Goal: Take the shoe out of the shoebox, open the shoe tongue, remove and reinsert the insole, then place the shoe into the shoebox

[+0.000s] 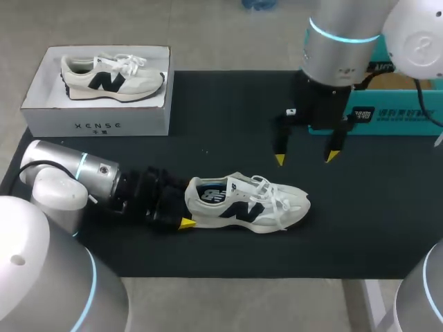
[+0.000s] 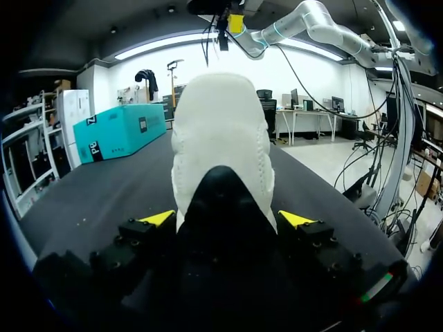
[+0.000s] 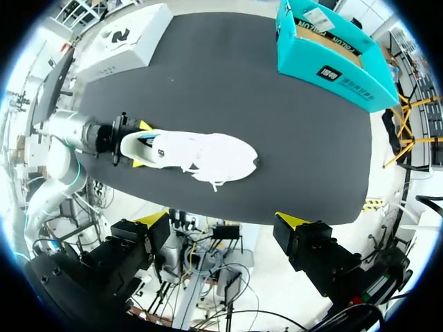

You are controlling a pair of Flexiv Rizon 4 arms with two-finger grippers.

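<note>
A black table mat [image 1: 208, 104] carries a white cardboard shoebox [image 1: 97, 124] and a teal cardboard box [image 1: 394, 114]. The white-and-navy sneaker [image 1: 249, 204] lies on the mat ahead of the left gripper [image 2: 227, 218], whose fingers clasp its heel from both sides. The right gripper [image 1: 306, 157] hangs above the sneaker, fingers spread wide.

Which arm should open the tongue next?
Right. The right hand hangs open and free near the laces of the shoe; the left hand is clamped on its heel, steadying it.
</note>
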